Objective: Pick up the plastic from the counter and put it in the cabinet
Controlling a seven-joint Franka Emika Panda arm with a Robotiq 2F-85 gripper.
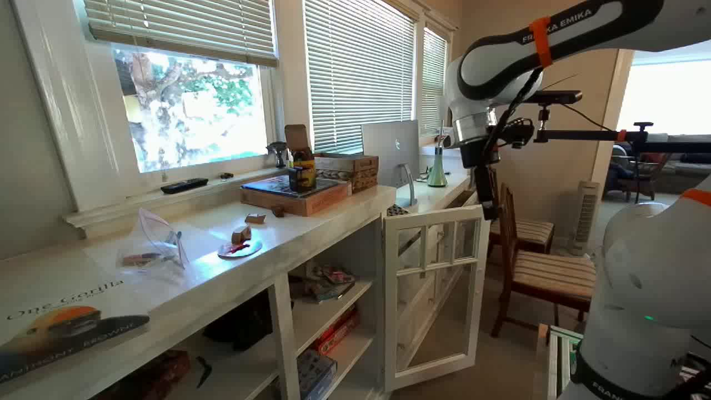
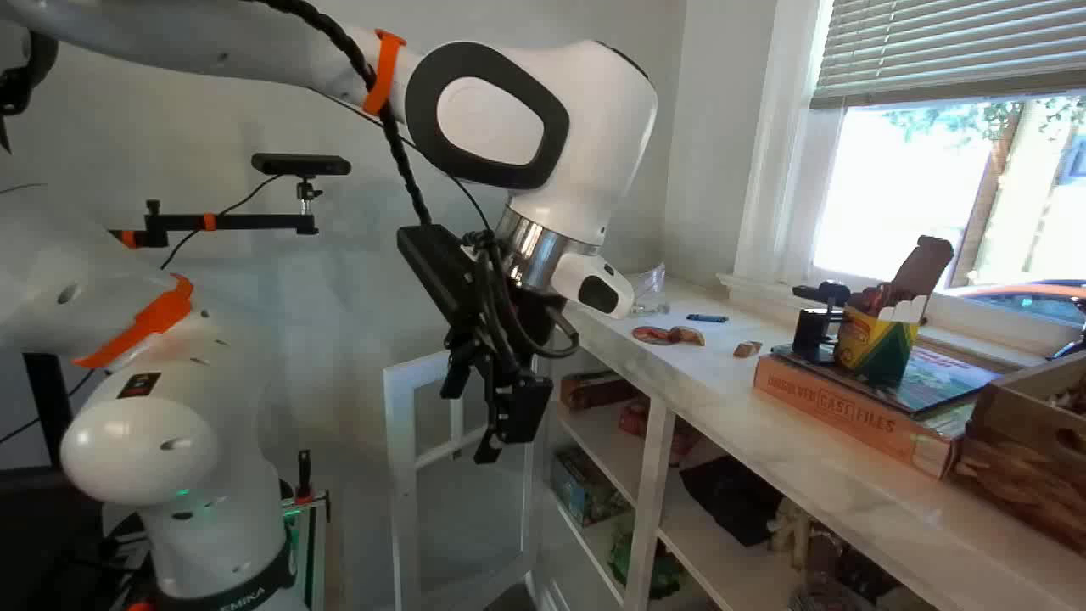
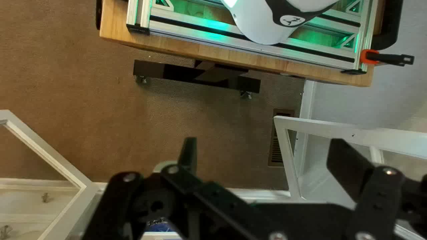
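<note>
A clear plastic bag with small items inside lies on the white counter. In an exterior view, part of the plastic bag shows behind the arm at the counter's far end. The white cabinet under the counter has open shelves, which also show in an exterior view. A glazed cabinet door stands swung out. My gripper hangs pointing down in front of the counter, apart from the bag. In the wrist view the gripper is open, with nothing between its fingers.
On the counter are a game box, a wooden crate, a book, a round disc and brown scraps. Glazed doors stick out below the gripper. Chairs stand beyond the door.
</note>
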